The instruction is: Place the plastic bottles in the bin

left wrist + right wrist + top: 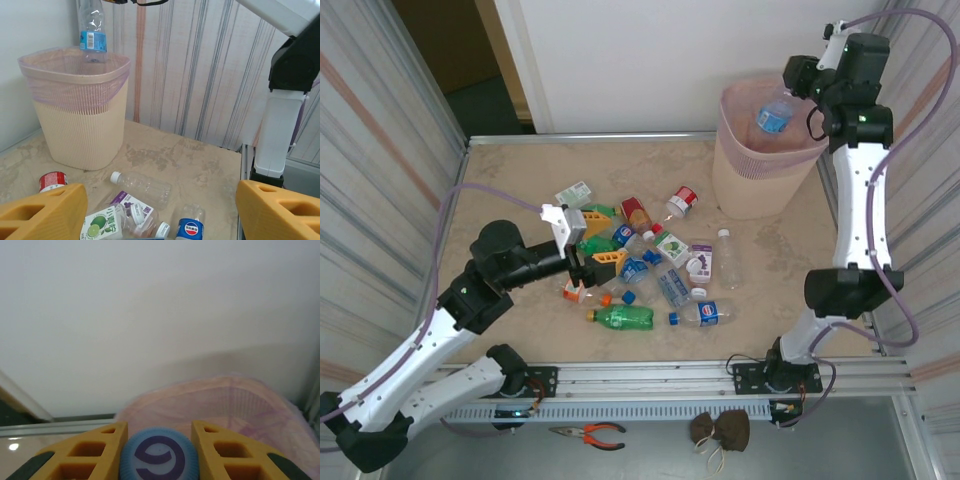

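Observation:
The bin [740, 170], beige with a pale pink rim, stands at the table's far right. Above its mouth my right gripper [790, 95] is shut on a clear bottle with a blue label [775, 116], which hangs neck up. In the right wrist view the bottle's blue cap [159, 454] sits between the yellow fingers, over the bin [240, 405]. My left gripper [603, 238] is open, high over the pile of plastic bottles [645, 262] at mid-table. Its fingers [45, 212] are spread wide, nothing held. Beneath it lie a clear white-capped bottle [145, 186] and a Pepsi bottle [190, 229].
A green bottle [623, 317] and a Pepsi bottle [705, 314] lie near the front edge. Small juice cartons [573, 193] mix with the pile. My right arm's white column [285, 135] rises at the table's right. Pliers [588, 432] lie below the front rail. Corrugated walls close both sides.

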`<state>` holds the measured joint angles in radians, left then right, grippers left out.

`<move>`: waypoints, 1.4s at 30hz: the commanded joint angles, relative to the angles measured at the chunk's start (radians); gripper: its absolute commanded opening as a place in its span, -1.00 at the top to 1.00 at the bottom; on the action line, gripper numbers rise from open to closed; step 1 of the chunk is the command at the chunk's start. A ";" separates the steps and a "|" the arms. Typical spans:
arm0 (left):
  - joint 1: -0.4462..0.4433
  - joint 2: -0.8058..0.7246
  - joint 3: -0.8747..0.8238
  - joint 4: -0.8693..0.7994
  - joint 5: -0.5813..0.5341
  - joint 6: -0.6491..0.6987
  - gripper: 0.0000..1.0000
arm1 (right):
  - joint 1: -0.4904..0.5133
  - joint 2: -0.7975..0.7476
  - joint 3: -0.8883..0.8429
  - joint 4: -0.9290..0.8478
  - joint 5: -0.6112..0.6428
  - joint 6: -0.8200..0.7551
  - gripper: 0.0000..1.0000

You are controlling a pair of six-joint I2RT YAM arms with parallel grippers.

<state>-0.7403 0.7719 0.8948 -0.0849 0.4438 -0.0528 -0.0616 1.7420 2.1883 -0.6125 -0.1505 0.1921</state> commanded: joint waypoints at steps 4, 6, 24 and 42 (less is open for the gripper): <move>-0.007 0.003 -0.006 -0.022 -0.019 -0.018 -0.56 | -0.006 0.189 0.176 -0.147 0.123 -0.127 0.45; -0.007 0.003 -0.009 -0.023 -0.029 -0.018 -0.55 | -0.005 0.240 0.203 -0.196 0.140 -0.149 0.46; -0.007 0.038 0.003 -0.039 -0.029 0.002 -0.52 | 0.024 0.568 0.262 -0.403 0.183 -0.279 0.42; -0.006 0.030 -0.028 -0.060 -0.041 0.022 -0.52 | 0.042 0.680 0.258 -0.571 0.185 -0.224 0.07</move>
<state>-0.7403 0.8116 0.8753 -0.1356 0.4168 -0.0490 -0.0261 2.4252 2.4241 -1.1248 0.0086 -0.0563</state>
